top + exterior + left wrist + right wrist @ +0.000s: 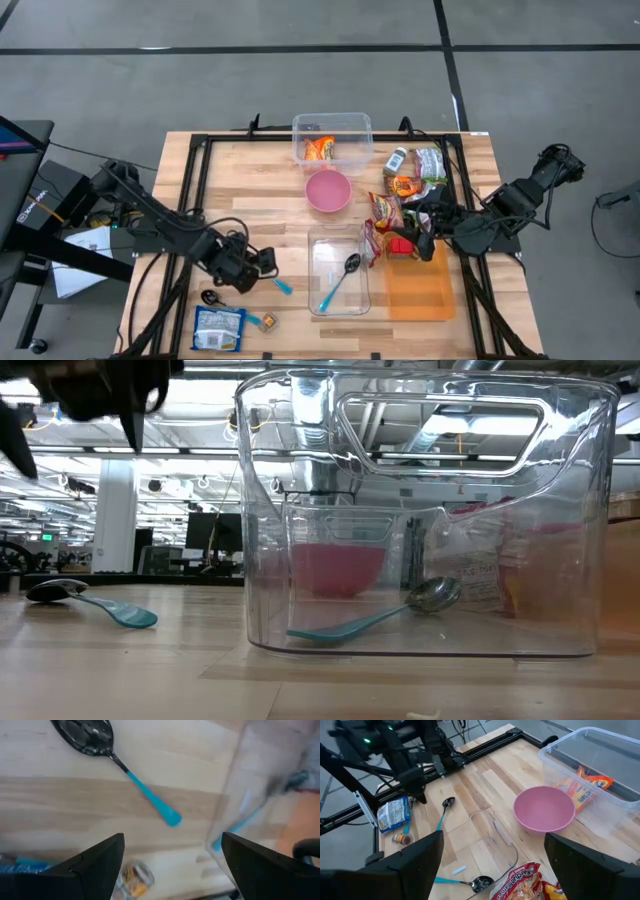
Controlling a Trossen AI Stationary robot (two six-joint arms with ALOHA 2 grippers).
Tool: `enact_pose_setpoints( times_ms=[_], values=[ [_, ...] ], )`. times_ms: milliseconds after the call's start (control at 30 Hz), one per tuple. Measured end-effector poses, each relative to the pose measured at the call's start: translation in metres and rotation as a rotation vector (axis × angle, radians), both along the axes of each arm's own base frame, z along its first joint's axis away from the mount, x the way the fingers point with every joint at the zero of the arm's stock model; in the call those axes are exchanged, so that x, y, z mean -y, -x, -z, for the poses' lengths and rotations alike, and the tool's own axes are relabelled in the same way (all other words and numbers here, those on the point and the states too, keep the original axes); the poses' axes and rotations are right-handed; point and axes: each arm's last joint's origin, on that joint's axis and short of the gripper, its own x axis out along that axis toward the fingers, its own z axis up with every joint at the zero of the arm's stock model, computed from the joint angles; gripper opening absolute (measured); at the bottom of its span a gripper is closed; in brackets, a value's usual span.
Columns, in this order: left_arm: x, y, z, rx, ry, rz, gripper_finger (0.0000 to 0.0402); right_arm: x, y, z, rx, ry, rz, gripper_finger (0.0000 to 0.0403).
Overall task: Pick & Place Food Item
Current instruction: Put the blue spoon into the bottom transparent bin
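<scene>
Below open right gripper, snack packets

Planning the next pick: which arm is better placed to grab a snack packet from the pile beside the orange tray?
The right. Its open gripper hovers at the snack packets by the orange tray. The left gripper, also open, is across the table near the loose spoon.

Lab or workshop — concrete floor; ceiling strip lights

High view straight down; low view level, close behind clear bin; wrists share spoon.
</scene>
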Motion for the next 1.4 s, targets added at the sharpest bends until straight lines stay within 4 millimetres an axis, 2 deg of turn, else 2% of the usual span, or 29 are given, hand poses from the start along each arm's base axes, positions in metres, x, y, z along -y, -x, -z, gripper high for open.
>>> enact_pose_setpoints(
  times_ms=[267,433,900,1100,1400],
  values=[
    [-0.021,0.004,0.033,-0.087,0.01,-0.053,0.0328,0.001,0.001,0.001,-0.013,0.012,-0.004,0.0338],
    [-0.025,0.007,0.049,-0.108,0.06,-0.049,0.0328,0.001,0.001,0.001,-0.015,0.014,-0.004,0.0338],
    [-0.039,0.009,0.08,-0.104,0.103,-0.107,0.0325,0.001,0.002,0.002,-0.031,0.026,-0.003,0.0338],
    [-0.049,0.014,0.09,-0.118,0.096,-0.14,0.0291,0.001,0.002,0.002,-0.031,0.026,-0.003,0.0338],
    [-0.058,0.015,0.095,-0.127,0.075,-0.16,0.0208,0.001,0.002,0.002,-0.027,0.018,0.001,0.0338]
  ],
)
